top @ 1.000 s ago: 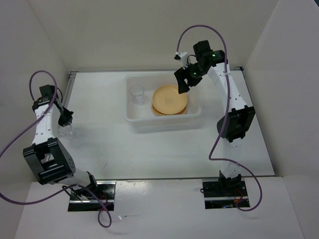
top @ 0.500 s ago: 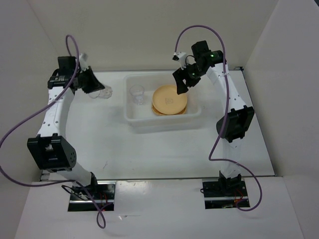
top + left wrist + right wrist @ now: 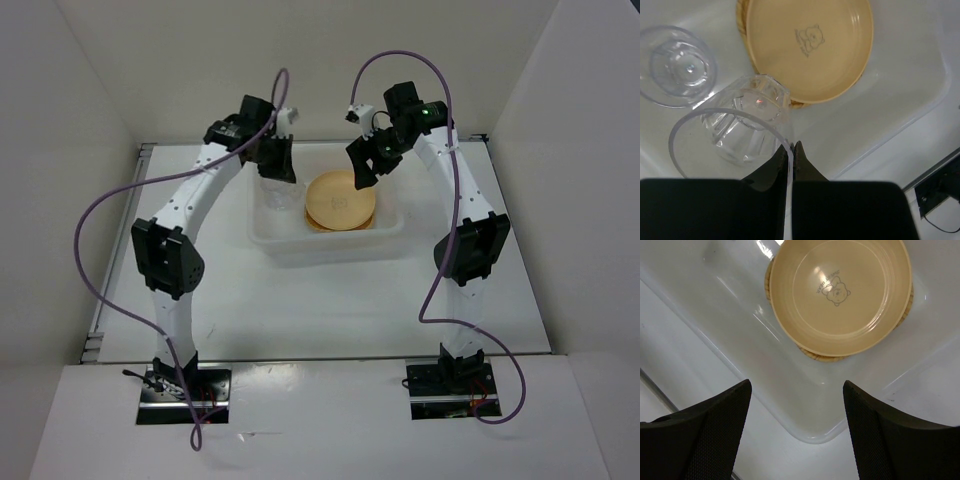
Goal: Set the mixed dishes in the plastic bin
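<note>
My left gripper [image 3: 792, 145] is shut on the rim of a clear cup [image 3: 740, 135], which hangs over the left part of the plastic bin [image 3: 330, 245]. Below it a second clear cup [image 3: 677, 65] stands upright on the bin's floor. A round tan-yellow plate [image 3: 340, 200] with a bear mark lies in the bin on top of a woven plate, of which only an edge [image 3: 822, 356] shows. My right gripper [image 3: 797, 385] is open and empty above the bin's far right corner.
The bin's wall [image 3: 900, 100] and the white table [image 3: 300, 300] lie beneath the arms. White walls enclose the table on three sides. Purple cables loop from both arms.
The left arm has swung from the table's left side to above the bin, carrying the clear cup. The right arm has not moved.
</note>
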